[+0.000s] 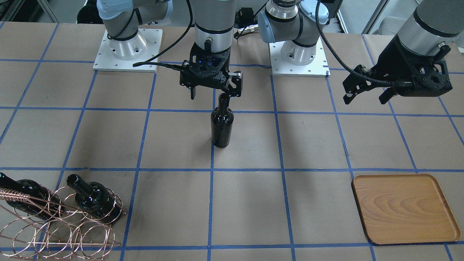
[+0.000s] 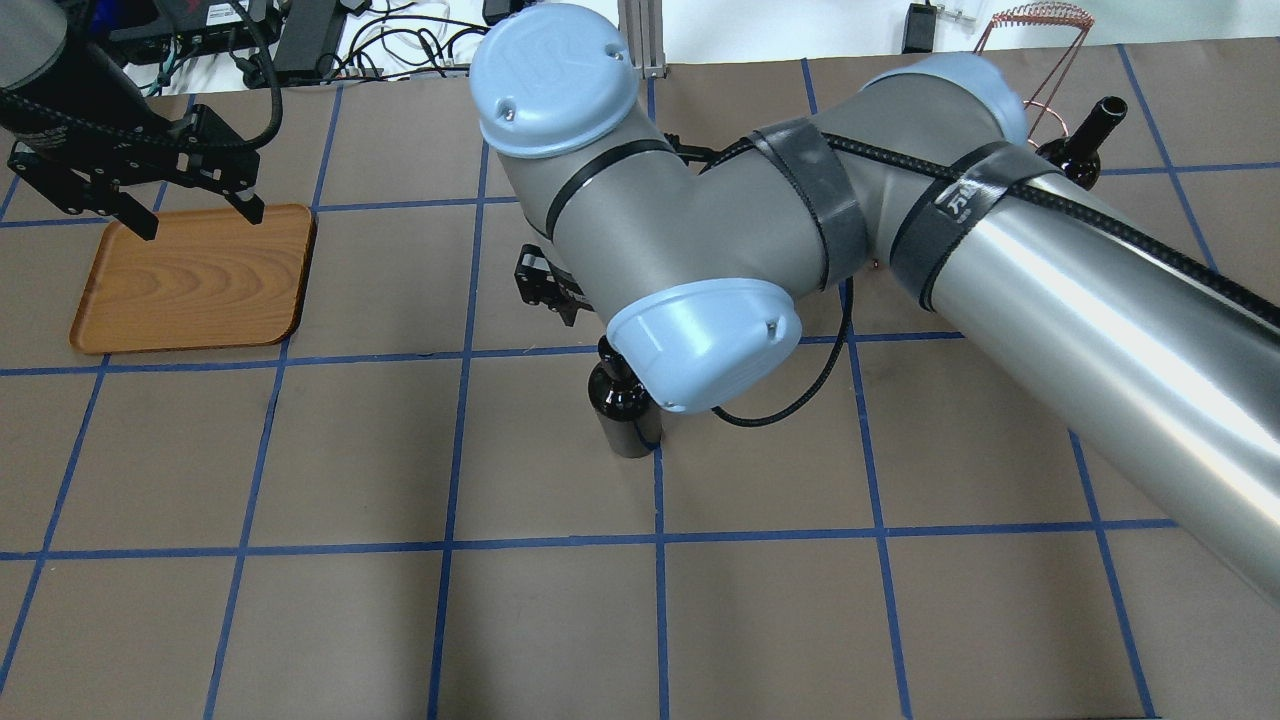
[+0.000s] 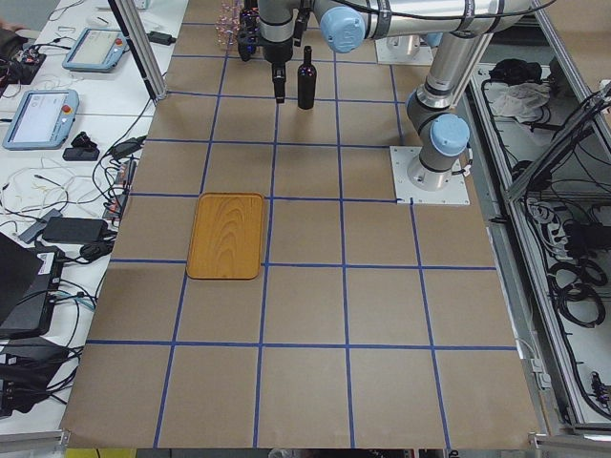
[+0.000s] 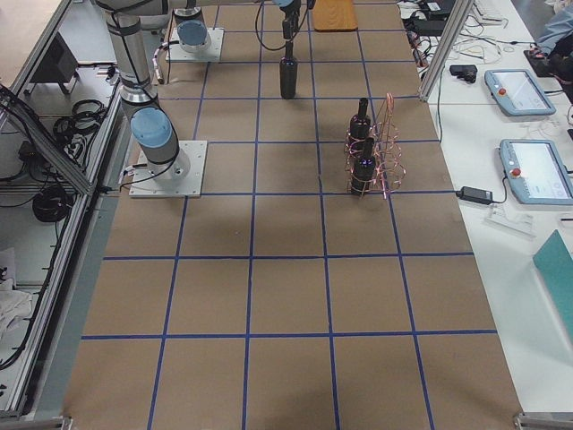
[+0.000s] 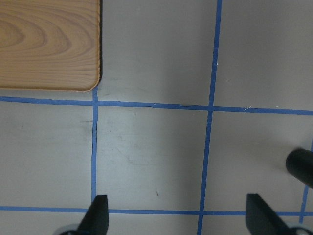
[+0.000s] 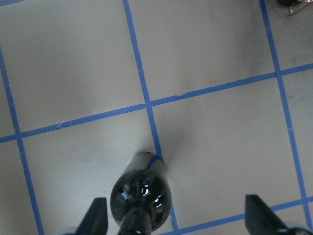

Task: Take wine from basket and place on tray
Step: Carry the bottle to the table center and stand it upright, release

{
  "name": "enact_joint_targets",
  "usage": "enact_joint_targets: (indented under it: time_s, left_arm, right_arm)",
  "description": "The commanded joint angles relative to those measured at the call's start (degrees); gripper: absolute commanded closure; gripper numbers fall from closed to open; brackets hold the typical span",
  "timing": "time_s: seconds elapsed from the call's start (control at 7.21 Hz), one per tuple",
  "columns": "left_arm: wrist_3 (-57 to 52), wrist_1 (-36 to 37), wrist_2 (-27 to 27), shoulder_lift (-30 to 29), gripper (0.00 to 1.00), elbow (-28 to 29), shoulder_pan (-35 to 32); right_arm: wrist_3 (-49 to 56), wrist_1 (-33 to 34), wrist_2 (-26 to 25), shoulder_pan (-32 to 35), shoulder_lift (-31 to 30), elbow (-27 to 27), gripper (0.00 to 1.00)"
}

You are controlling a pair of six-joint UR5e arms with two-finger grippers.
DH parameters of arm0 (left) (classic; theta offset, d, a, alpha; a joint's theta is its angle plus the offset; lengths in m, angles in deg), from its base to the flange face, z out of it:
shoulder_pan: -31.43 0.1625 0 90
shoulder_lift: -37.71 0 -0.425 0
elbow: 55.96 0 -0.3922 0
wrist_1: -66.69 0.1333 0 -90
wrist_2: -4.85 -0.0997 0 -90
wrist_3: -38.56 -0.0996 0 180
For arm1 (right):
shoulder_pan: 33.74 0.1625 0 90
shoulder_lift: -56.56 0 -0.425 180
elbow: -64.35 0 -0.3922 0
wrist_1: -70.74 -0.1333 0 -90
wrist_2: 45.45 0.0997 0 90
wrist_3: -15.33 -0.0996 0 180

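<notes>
One wine bottle (image 1: 222, 121) stands upright on the table's middle, away from the basket. My right gripper (image 1: 214, 95) is open just above it. In the right wrist view the bottle (image 6: 140, 198) sits between the spread fingertips (image 6: 96, 218), nearer one of them, and is not gripped. The copper wire basket (image 1: 61, 224) holds two more dark bottles (image 1: 92, 197). The wooden tray (image 1: 404, 208) lies bare. My left gripper (image 1: 364, 100) is open and empty in the air; in the overhead view it (image 2: 200, 222) hangs over the tray's (image 2: 190, 290) far edge.
The table is brown paper with a blue tape grid. Two white arm base plates (image 1: 127, 50) stand at the robot's side. In the overhead view my right arm hides part of the standing bottle (image 2: 625, 415). The basket's handle (image 2: 1030, 25) shows at the far right.
</notes>
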Motion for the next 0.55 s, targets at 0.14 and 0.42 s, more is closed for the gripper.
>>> enact_joint_targets:
  time_s: [0.14,0.42]
  left_arm:
    - [2.9,4.6,-0.2,-0.5,0.0,0.0,-8.3]
    - [11.0,5.0,0.2,-0.5,0.0,-0.1,-16.9]
  right_arm:
    - [21.5,-6.7,2.3,-14.5,-6.6,0.0,0.0]
    - [24.6,-7.1,4.8,-18.0,-9.1,0.0,0.0]
